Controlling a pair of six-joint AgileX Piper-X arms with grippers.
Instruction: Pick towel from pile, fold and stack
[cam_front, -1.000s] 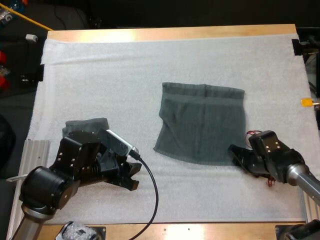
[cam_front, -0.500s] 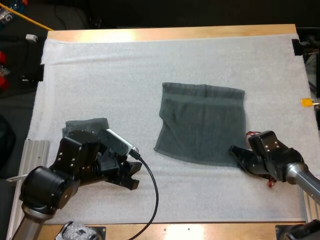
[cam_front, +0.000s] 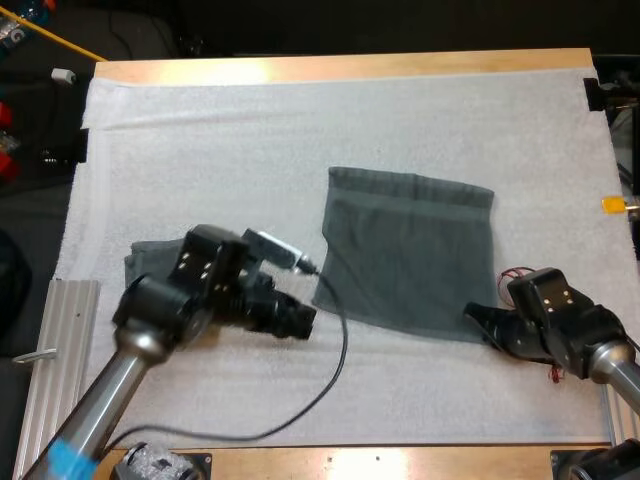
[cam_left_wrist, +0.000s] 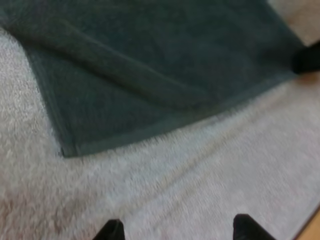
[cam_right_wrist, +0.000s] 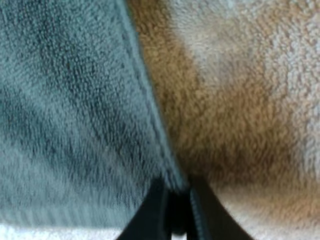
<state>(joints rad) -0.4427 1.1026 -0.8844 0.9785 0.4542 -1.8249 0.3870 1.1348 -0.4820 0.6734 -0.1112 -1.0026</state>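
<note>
A dark grey-green towel (cam_front: 410, 250) lies spread flat in the middle of the white mat. My right gripper (cam_front: 476, 320) sits at its near right corner, and the right wrist view has the fingers (cam_right_wrist: 152, 207) pinched on that corner of the towel (cam_right_wrist: 75, 110). My left gripper (cam_front: 303, 320) hovers just short of the towel's near left corner, fingers (cam_left_wrist: 112, 231) wide apart over bare mat, with the towel (cam_left_wrist: 150, 65) ahead. A second, folded towel (cam_front: 150, 255) lies at the left, partly hidden behind my left arm.
A ribbed metal rail (cam_front: 50, 340) runs along the mat's left edge. A crinkled plastic item (cam_front: 150, 462) sits on the wooden front edge (cam_front: 400, 462). Open mat stretches beyond the towel toward the far side.
My left arm has swung forward and right, from beside the folded towel to the spread towel's near left corner. The right gripper and the towel shifted slightly right.
</note>
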